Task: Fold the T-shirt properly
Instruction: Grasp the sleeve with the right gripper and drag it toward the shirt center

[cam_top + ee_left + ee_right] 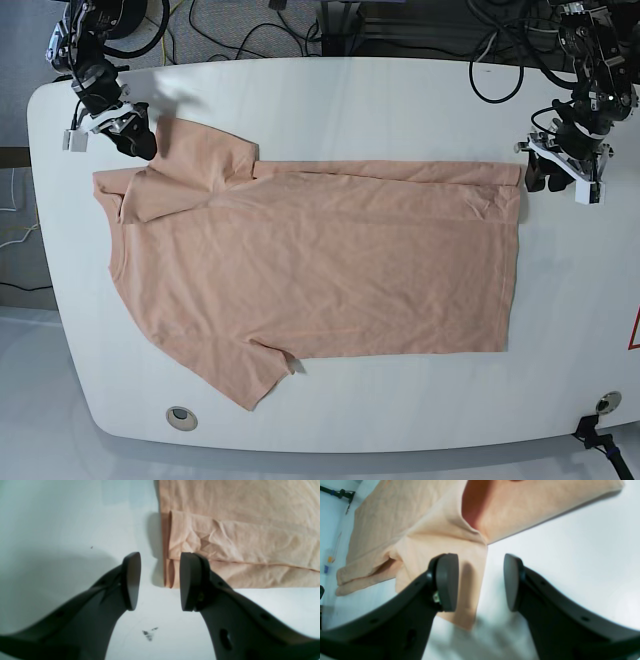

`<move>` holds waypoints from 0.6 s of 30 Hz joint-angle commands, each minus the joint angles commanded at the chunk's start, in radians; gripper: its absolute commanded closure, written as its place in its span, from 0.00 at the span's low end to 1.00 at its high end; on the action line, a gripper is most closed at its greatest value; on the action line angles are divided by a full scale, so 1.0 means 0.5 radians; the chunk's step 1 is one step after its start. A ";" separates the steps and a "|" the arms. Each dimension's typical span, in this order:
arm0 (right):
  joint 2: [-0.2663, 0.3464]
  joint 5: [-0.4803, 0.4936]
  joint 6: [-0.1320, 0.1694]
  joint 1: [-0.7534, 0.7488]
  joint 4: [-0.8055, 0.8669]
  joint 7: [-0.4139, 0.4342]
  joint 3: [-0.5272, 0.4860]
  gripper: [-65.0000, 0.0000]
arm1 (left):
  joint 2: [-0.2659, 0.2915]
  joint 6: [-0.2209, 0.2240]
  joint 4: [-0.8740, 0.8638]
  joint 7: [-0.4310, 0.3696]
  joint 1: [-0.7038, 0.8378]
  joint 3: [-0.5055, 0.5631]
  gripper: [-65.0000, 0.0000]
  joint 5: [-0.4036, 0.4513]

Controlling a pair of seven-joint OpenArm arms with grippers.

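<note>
T-shirt [320,270] is lying on the white bench [400,400], wide and mostly flat, with one long side folded over itself near my two arms. My left gripper [160,582] has its fingers apart, above the corner of the folded side. My right gripper [481,582] also has fingers apart, near the sleeve [205,155] which sticks out beyond the fold; one finger is over the cloth
</note>
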 joint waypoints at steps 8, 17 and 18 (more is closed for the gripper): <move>0.034 0.010 0.000 -0.059 -0.056 0.036 -0.184 0.56 | -0.003 -0.006 0.000 -0.005 0.006 -0.001 0.63 -0.004; 0.060 0.032 0.000 -0.068 -0.083 0.066 -0.359 0.55 | 0.002 -0.024 0.002 0.004 0.015 -0.003 0.63 -0.007; 0.062 0.029 0.000 -0.062 -0.077 0.062 -0.367 0.56 | 0.006 -0.024 0.001 0.010 0.011 0.001 0.63 -0.008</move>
